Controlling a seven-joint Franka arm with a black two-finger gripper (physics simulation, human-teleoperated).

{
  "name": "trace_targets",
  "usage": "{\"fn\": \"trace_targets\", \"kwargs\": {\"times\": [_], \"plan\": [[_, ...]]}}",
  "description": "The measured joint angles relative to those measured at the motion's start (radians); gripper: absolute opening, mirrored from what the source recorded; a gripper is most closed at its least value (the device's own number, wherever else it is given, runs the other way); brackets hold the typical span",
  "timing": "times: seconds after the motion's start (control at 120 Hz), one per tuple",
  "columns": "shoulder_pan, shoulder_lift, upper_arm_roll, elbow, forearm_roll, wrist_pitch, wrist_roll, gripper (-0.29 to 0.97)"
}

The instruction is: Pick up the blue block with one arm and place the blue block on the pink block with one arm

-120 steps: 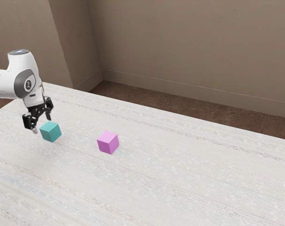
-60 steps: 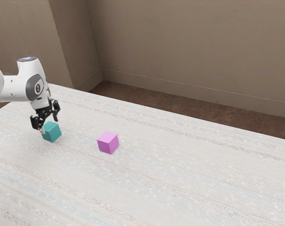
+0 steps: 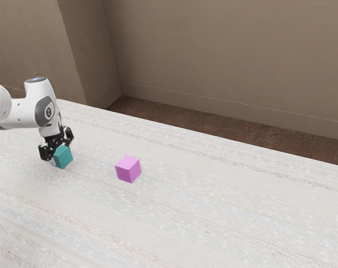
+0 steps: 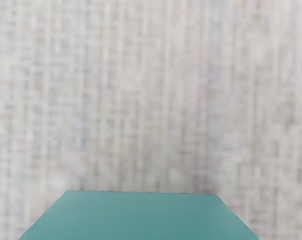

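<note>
Step in hand: grasping. The black two-finger end effector (image 3: 56, 149) is released, jaws astride the small teal-blue cube (image 3: 63, 158), directly beneath it on the pale wood-grain tabletop (image 3: 213, 212). Next move: clench, lift clear, then carry to the small pink cube (image 3: 128, 168), well apart from the end effector

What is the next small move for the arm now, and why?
Probably close the jaws on the blue block. They appear open and low, one on each side of it, and the wrist view shows the block right under the hand. The block rests on the table, not yet lifted, and the pink block stands apart to the exterior view's right with nothing on it.
</note>
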Motion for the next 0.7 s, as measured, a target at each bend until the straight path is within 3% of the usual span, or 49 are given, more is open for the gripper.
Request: {"fn": "trace_targets", "kwargs": {"times": [0.125,0.242,0.367,0.458,0.7], "plan": [[-0.001,0.007,0.000,0.006,-0.001,0.000,0.009,0.45],[-0.003,-0.044,-0.008,-0.028,-0.004,0.001,0.015,0.35],[-0.005,-0.261,-0.057,-0.209,-0.009,-0.003,0.010,0.30],[-0.009,-0.364,-0.096,-0.266,-0.011,-0.024,-0.002,0.29],[-0.013,-0.456,-0.269,-0.291,-0.011,-0.097,-0.052,0.30]]}}
